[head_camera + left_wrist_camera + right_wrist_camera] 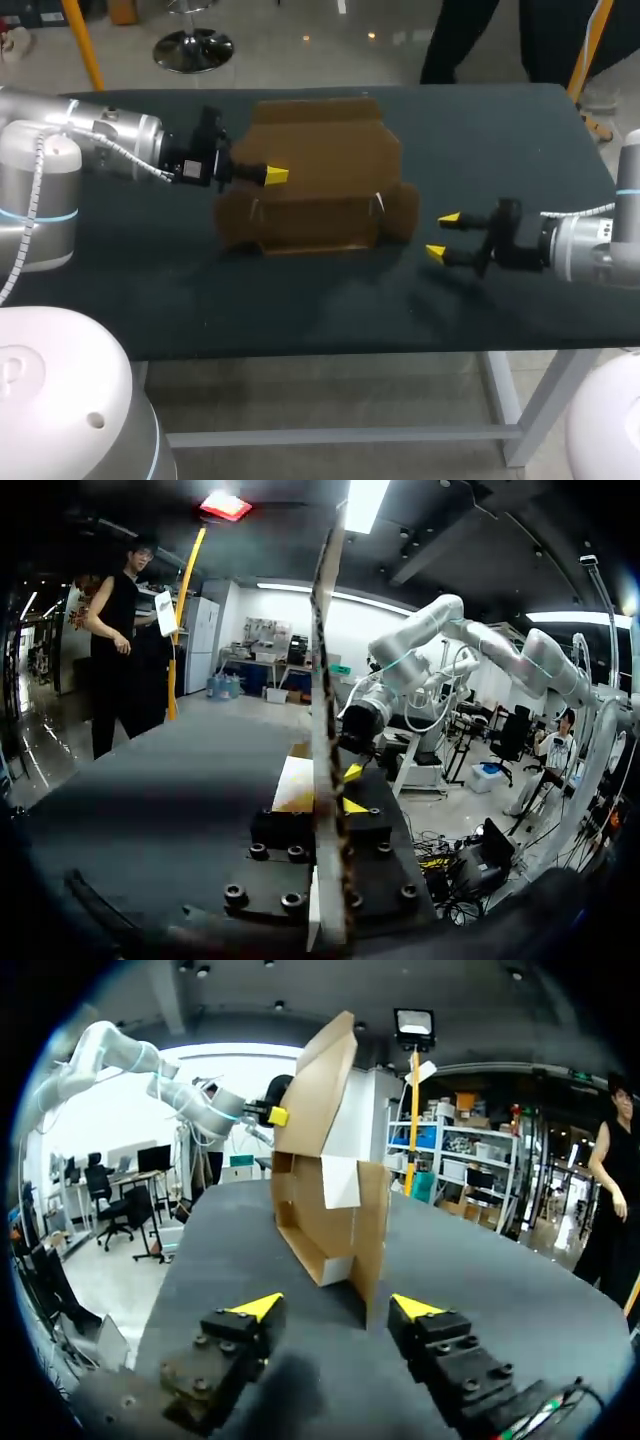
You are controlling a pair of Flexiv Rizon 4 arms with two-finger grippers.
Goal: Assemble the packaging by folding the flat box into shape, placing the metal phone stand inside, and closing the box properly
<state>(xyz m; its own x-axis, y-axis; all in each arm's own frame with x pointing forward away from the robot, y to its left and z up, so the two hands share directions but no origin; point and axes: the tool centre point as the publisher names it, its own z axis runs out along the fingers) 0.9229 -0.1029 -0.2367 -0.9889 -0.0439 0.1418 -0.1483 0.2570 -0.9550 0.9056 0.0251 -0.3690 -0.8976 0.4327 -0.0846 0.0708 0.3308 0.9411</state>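
Note:
A brown cardboard box (318, 185) stands partly folded in the middle of the table, its tall back panel upright and its side flaps out. My left gripper (275, 176) is shut on the left edge of that back panel. In the left wrist view the panel (322, 660) runs edge-on between the left gripper's (325, 790) yellow tips. My right gripper (442, 236) is open just right of the box, clear of it. In the right wrist view the box (325, 1200) stands ahead of the right gripper's (335, 1308) spread fingers. No metal phone stand is in view.
The dark table (300, 300) has free room in front of the box and on both sides. Its front edge runs well in front of my right gripper. My left gripper's yellow tip (277, 1116) shows on the panel in the right wrist view.

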